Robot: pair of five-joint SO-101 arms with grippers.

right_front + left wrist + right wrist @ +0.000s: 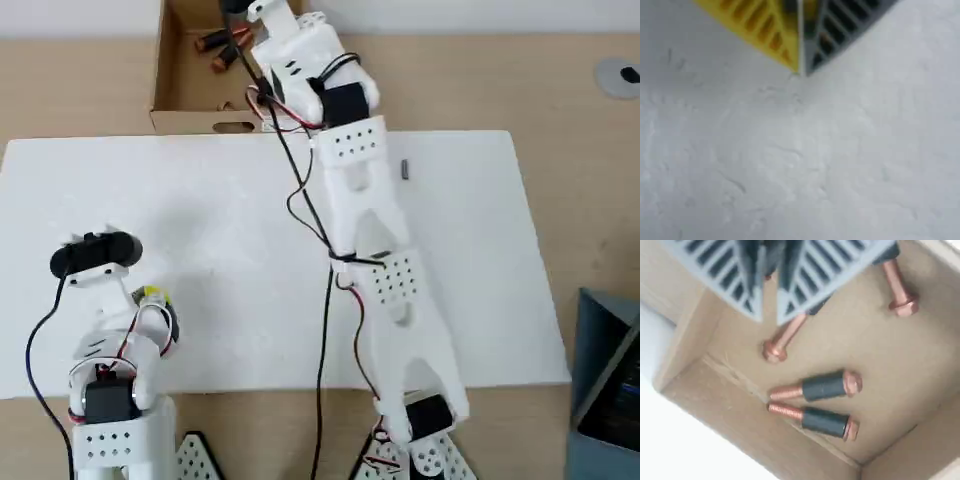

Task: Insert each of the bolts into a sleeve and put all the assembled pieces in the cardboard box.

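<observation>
The open cardboard box (160,90) stands at the far edge of the white mat (200,200). My right gripper (240,12) hangs over it. In the right wrist view its grey fingertips (770,319) stand a little apart above the box floor (880,370), shut on a dark sleeved piece with a copper end. Two sleeved copper bolts (822,386) (817,420) lie side by side below, and two more (785,337) (897,290) lie farther in. My left gripper (150,297) sits near its base, and its yellow and grey fingers (801,73) are shut on nothing over the mat.
A small dark sleeve-like piece (405,168) lies on the mat beside the right arm. A grey disc (620,75) sits on the wooden table at the far right, and a dark case (605,390) stands at the right edge. Cables trail along the right arm.
</observation>
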